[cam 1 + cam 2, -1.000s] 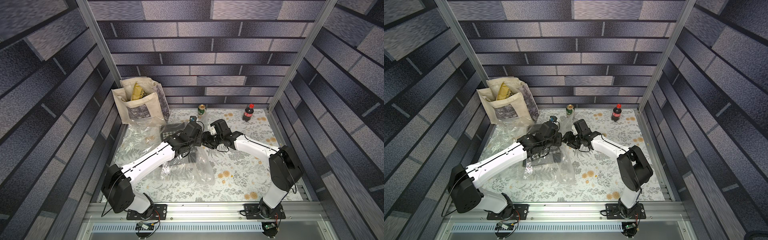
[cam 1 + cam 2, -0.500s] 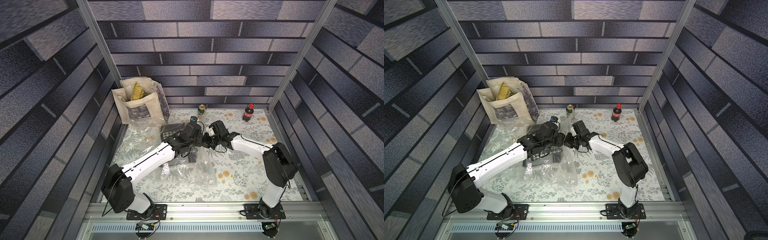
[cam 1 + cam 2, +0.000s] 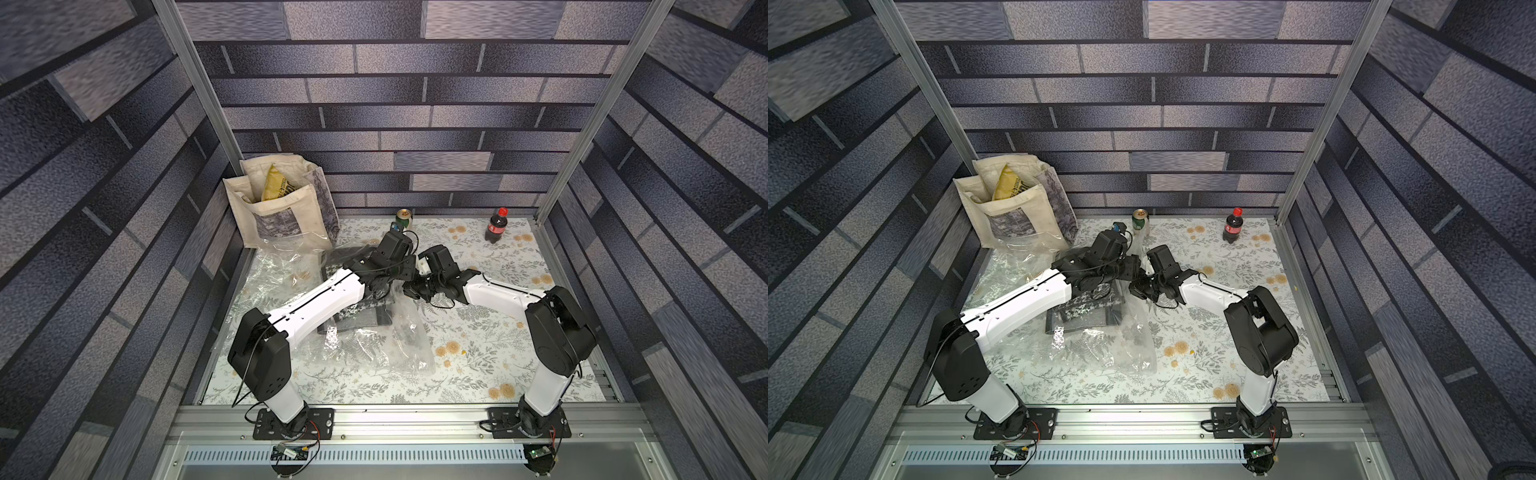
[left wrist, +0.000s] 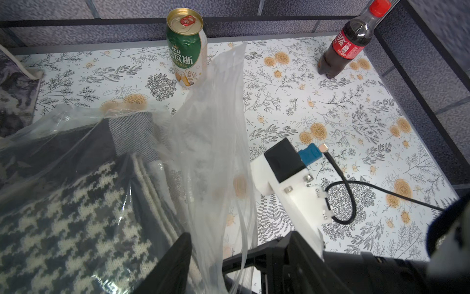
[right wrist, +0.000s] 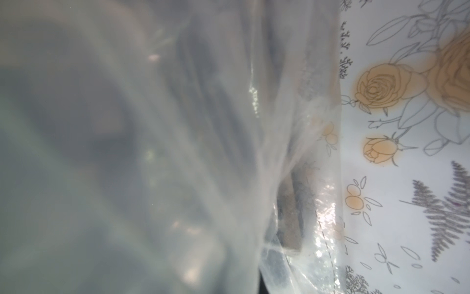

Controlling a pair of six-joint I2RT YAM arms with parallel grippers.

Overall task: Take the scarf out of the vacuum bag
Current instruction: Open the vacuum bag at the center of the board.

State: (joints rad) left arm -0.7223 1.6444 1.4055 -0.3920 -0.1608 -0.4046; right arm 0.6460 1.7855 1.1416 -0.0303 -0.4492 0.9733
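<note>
Opening bag mouth: right claw (image 3: pixel 411 290) pinched shut on vacuum bag (image 4: pixel 211 122) film, held up. Left claw (image 3: pixel 405 272) jaws apart, holding nothing. Scarf (image 4: pixel 63 216) lies inside bag, centre-left on desk (image 3: pixel 498 353). Next: left claw should reach in, grip scarf edge, and pull it out w/o snagging film.

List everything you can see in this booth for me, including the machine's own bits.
vacuum bag: one, clear, crinkled, mid-table
scarf: one, black-and-cream houndstooth, folded inside the vacuum bag
tote bag: one, cream, back left corner
packet: one, yellow, sticking out of the tote bag
can: one, green, back edge, upright
cola bottle: one, dark with red label, back right, upright
table: one, white floral cover
left gripper: one, black, open
right gripper: one, black, shut on the vacuum bag
</note>
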